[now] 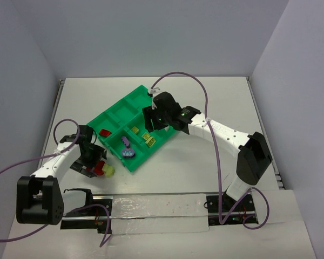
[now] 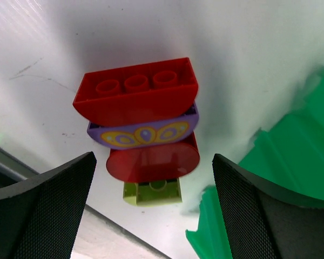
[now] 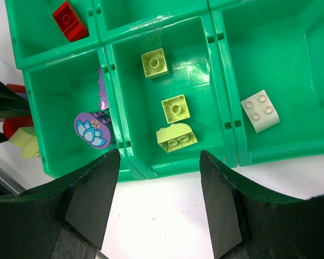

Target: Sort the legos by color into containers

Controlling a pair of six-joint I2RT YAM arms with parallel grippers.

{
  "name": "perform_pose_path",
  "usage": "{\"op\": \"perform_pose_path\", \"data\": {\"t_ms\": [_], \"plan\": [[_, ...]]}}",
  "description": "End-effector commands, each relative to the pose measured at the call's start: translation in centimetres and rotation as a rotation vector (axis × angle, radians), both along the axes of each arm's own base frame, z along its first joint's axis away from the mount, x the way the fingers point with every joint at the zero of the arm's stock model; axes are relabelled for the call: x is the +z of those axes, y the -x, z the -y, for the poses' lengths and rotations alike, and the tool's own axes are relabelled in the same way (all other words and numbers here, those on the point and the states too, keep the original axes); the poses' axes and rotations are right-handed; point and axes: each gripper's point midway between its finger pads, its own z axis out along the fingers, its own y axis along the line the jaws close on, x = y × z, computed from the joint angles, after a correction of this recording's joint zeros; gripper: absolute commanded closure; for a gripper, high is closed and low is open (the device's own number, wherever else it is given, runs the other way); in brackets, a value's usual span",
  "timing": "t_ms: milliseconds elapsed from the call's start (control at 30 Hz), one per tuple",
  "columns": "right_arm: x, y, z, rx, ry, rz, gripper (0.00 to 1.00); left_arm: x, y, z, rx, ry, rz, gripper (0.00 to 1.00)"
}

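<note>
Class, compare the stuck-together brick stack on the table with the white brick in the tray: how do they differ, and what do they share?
The stack joins red, purple and yellow-green pieces; the white brick is a single piece in one colour. The stack lies on the table, outside the tray; the white brick sits inside a tray bin. Both lie ungripped.
</note>
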Motion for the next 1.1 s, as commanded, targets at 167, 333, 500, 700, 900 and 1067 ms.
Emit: {"op": "perform_pose_path", "data": {"t_ms": [167, 333, 500, 700, 900, 1067], "plan": [[1.3, 0.0, -0.1, 0.006, -0.010, 0.032, 0.32, -1.6, -0.8, 0.0, 0.038, -0.002, 0.045, 0.11], [1.3, 0.0, 0.0, 0.005, -0.005, 0.033, 0.32, -1.6, -0.8, 0.0, 0.042, 0.000, 0.045, 0.27], [1.3, 0.0, 0.1, 0.006, -0.004, 0.034, 0.32, 0.3, -1.0, -0.6, 0.030, -0.036, 0.058, 0.44], [2.2, 0.5, -0.1, 0.052, -0.017, 0.052, 0.32, 6.4, -2.0, -2.1, -0.021, -0.115, 0.180, 0.70], [4.6, 1.2, -0.7, 0.107, -0.066, 0.078, 0.32, 16.9, -6.3, -1.8, -0.099, -0.122, 0.507, 0.90], [8.3, 2.0, -2.2, 0.141, -0.212, 0.070, 0.32, 21.3, -10.7, 0.4, -0.168, -0.041, 0.640, 0.99]]}}
